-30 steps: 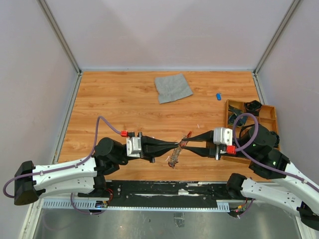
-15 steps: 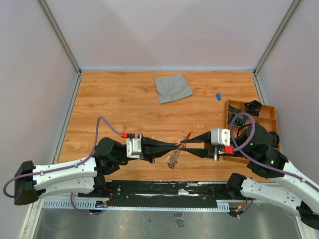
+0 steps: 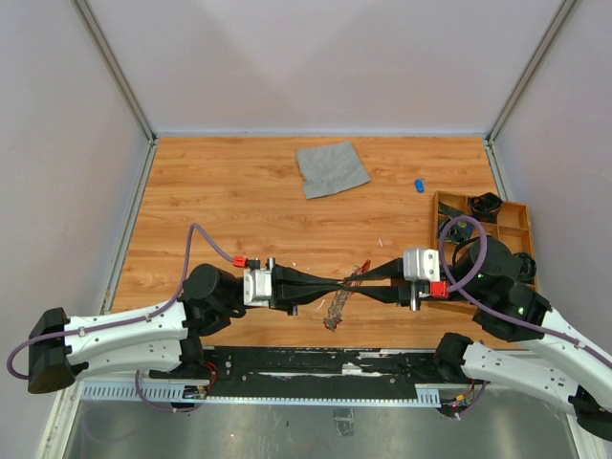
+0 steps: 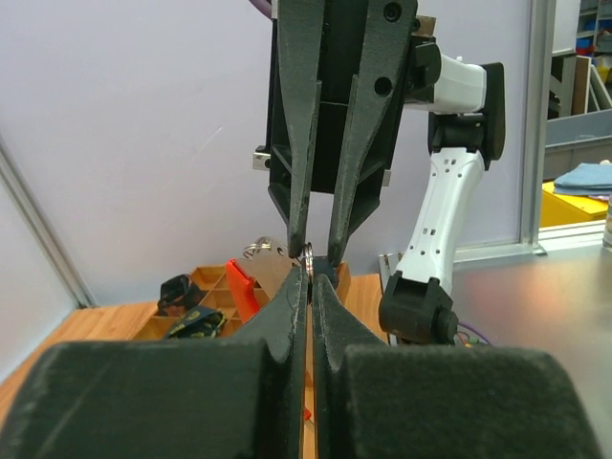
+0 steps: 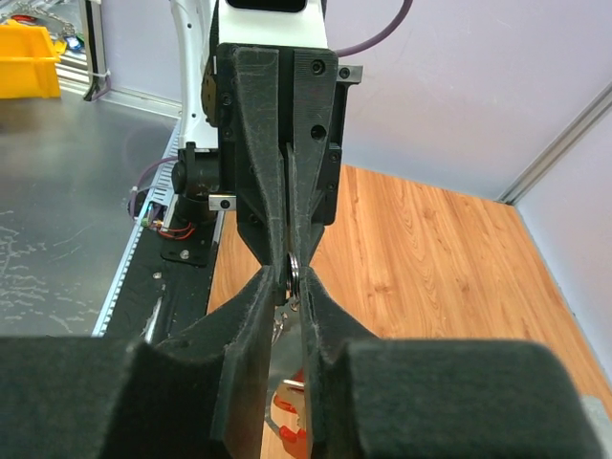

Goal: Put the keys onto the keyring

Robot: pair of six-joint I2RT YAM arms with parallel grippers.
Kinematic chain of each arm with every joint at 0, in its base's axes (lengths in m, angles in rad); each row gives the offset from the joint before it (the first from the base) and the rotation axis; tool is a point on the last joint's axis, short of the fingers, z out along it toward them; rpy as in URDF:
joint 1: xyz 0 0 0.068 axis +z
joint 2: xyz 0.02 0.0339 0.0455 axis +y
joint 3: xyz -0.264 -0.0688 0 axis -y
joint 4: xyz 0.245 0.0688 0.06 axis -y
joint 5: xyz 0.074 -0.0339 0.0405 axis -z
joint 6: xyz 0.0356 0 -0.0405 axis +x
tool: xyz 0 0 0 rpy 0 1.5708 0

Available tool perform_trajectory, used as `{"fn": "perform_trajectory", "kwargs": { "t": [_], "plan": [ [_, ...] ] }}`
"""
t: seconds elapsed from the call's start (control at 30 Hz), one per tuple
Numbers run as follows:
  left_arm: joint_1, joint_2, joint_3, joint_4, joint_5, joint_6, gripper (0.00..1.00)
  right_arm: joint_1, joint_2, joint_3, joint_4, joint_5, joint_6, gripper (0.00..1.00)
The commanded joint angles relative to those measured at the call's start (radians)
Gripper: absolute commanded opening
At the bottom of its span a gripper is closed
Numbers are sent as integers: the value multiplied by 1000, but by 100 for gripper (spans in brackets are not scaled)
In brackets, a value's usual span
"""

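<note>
Nearest the arm bases, left of the wooden tray [image 3: 513, 216]: left gripper [image 3: 340, 284], pointing toward the tray. Stays pinched fully shut on a thin silvery loop of the keyring [image 3: 334, 308]. Holds it lifted above the table, red clip tilted toward the tray, a tangle of chain dangling on the near side.

Directly between that and the tray: right gripper [image 3: 358, 279]. Sits back toward the tray with wider jaws half a second ago; now meets the other tip to tip and narrows to a slim gap around the same loop. Pinching yet or not: cannot tell. Probably a fresh try at threading, nothing finished.

Beyond the tray's far left corner: one blue key [image 3: 419, 185], loose, not yet threaded. Farthest, well left of the tray: grey cloth [image 3: 332, 168].
</note>
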Motion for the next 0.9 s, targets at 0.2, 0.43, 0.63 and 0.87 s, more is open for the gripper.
{"fn": "perform_trajectory", "kwargs": {
  "t": [0.2, 0.43, 0.63, 0.87],
  "plan": [
    [-5, -7, 55, 63, 6, 33, 0, -6, 18, 4, -61, -6, -13, 16],
    [-4, -16, 63, 31, -12, 45, 1, -5, 40, 37, -119, 35, -50, 1],
    [-4, -37, 75, -38, -60, 67, 16, -5, 61, 109, -218, 90, -74, 0],
    [-4, -58, 133, -226, -127, 140, 34, -5, 91, 210, -377, 192, -146, 0]
  ]
}}
